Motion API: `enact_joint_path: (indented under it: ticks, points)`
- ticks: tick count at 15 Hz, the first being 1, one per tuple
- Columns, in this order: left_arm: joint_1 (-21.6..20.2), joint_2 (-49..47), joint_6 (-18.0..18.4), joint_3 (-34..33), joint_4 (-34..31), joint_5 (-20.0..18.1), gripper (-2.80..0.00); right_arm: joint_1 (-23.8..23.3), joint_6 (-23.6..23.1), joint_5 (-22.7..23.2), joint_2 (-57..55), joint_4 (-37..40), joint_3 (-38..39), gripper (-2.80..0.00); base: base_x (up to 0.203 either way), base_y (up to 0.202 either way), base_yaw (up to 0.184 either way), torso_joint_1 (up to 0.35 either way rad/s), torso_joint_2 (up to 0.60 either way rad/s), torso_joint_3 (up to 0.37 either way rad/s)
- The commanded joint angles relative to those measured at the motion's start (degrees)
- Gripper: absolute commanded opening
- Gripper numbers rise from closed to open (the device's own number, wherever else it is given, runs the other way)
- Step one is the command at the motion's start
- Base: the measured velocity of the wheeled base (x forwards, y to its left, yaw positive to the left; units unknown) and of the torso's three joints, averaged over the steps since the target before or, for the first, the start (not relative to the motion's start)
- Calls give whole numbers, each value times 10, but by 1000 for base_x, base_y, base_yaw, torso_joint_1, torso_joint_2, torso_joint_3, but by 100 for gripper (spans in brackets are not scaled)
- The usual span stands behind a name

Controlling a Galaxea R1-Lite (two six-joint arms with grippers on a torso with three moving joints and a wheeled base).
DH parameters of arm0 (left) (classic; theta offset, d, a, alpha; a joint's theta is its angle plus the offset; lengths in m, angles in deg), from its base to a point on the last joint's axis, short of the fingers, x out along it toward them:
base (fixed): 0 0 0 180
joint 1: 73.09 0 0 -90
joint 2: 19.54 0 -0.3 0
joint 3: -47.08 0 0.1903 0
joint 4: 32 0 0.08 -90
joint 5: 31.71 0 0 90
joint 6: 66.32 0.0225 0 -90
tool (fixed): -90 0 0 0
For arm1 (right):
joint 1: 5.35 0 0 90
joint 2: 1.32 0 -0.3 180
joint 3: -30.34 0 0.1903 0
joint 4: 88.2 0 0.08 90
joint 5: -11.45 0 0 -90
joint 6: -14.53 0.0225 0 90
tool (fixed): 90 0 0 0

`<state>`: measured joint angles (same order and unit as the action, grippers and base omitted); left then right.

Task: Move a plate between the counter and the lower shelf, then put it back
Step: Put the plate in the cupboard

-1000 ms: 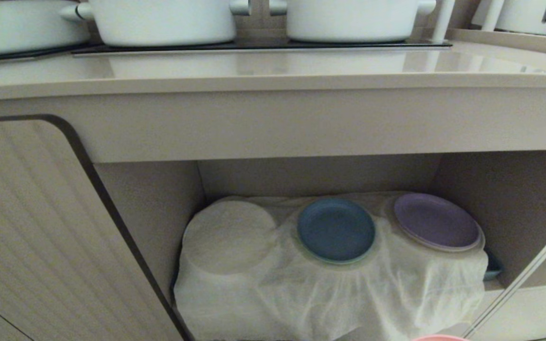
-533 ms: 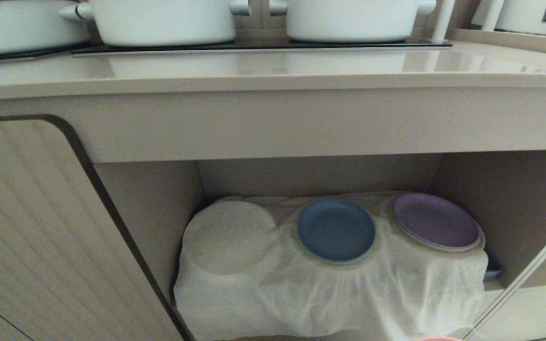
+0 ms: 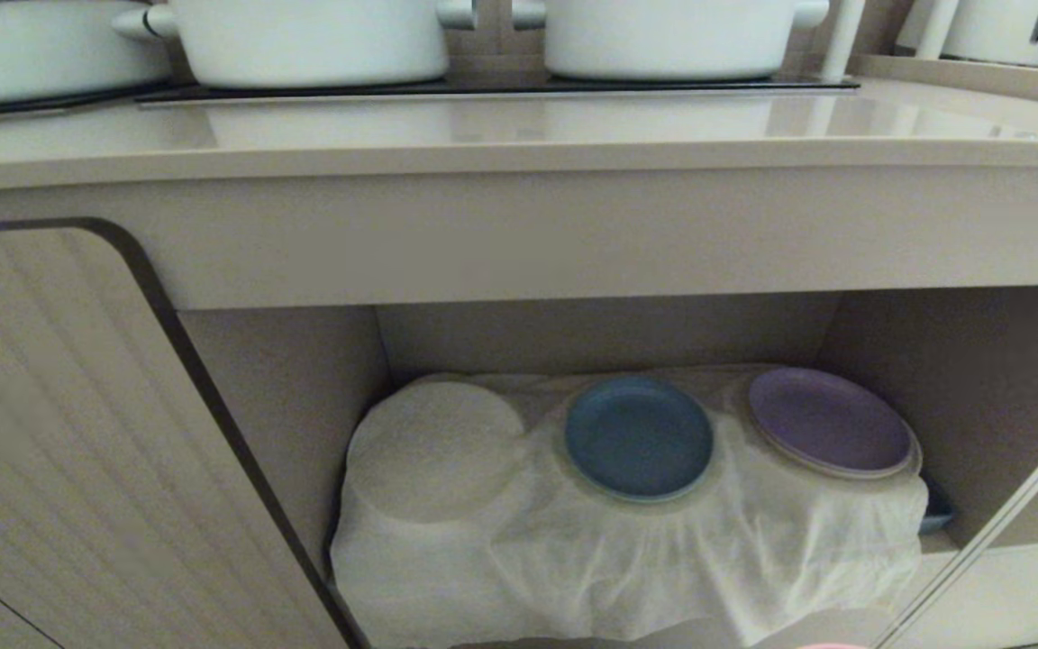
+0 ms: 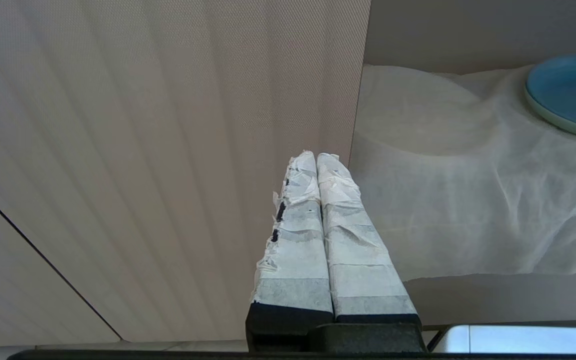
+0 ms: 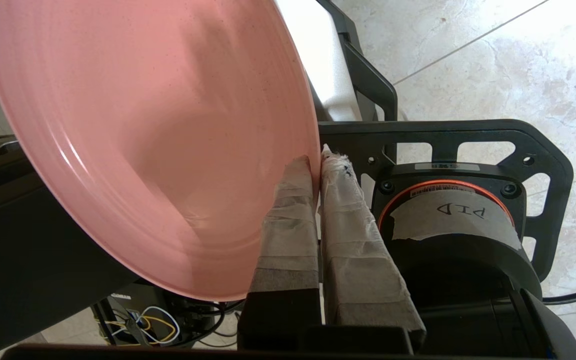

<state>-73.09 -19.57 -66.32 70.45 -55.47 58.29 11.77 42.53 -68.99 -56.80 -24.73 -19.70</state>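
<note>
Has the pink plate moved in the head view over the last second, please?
Yes. The pink plate, pinched by the right gripper, has sunk: against the steady white cloth, its rim has slipped almost wholly below the head view's bottom edge.

Hidden and cut off
White cloth (image 3: 627, 550) hides the mounds under it; beside it, the plate (image 3: 830, 645) is a cropped sliver.

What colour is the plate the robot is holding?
Pink. The plate shows best in the right wrist view, pinched by the right gripper.

end effector fingers (image 5: 288, 220): white tape wrap | base (image 5: 448, 150): black, orange ring
</note>
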Motion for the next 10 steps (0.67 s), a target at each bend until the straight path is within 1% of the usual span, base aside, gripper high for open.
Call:
enact_joint_path:
  ticks: [1, 3, 5, 10]
  points:
    - [0, 0, 0, 0, 0, 0, -280, 0, 2, 1, -1, 2, 1, -280, 0, 0, 0, 0, 0, 0]
    - [0, 0, 0, 0, 0, 0, -280, 0, 3, 1, -2, 2, 3, -280, 0, 0, 0, 0, 0, 0]
    - [0, 0, 0, 0, 0, 0, -280, 0, 16, 1, -3, 2, 6, -280, 0, 0, 0, 0, 0, 0]
    - [0, 0, 0, 0, 0, 0, -280, -1, 18, 0, -3, -1, 11, -280, 0, 0, 0, 0, 0, 0]
